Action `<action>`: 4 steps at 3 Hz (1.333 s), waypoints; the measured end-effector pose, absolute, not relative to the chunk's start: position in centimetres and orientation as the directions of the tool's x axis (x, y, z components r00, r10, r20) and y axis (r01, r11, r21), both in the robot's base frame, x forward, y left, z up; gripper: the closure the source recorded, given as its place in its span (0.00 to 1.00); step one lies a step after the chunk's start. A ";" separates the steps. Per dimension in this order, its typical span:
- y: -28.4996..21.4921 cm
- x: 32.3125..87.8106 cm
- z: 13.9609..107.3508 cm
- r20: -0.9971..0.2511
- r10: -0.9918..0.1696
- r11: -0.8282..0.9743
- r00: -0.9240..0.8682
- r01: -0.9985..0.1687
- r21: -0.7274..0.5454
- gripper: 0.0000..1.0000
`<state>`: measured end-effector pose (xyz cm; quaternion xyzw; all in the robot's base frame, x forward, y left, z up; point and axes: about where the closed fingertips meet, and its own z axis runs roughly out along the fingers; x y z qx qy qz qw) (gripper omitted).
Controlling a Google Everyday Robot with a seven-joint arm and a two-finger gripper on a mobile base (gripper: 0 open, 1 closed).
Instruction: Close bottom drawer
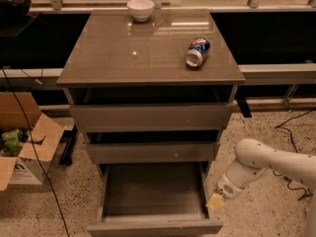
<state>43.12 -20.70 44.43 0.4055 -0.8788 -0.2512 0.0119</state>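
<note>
- Camera view: we see a glossy taupe desk (133, 58) with three drawers, looked at from the front and above.
- The bottom drawer (153, 194) is pulled well out toward the camera. Its grey box is open to view, and its plain front sits at the lower edge of the frame.
- The middle drawer front (153, 152) and the top drawer front (150, 116) sit further back, each with a dark gap above it.
- The hand (216, 201) is low, just beside the right wall of the bottom drawer and close to its front corner.
- We cannot tell whether the hand touches the drawer.
- We cannot tell whether the hand is released or clenched. Only a yellowish tip shows.
- The white arm (269, 163) reaches in from the right edge and bends down to the hand.
- On the desk, a white bowl (140, 9) stands upright at the back edge.
- A can (198, 52) lies on its side toward the right, well apart from the bowl.
- An open cardboard box (27, 144) sits on the speckled floor (266, 127) to the left of the desk.
</note>
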 end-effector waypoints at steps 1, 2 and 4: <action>-19.9 43.4 40.1 -0.164 -0.693 0.572 -0.702 -0.674 0.467 1.00; -19.0 42.7 32.9 -0.119 -0.642 0.617 -0.758 -0.602 0.507 1.00; -19.8 41.4 24.4 -0.038 -0.565 0.671 -0.824 -0.486 0.559 1.00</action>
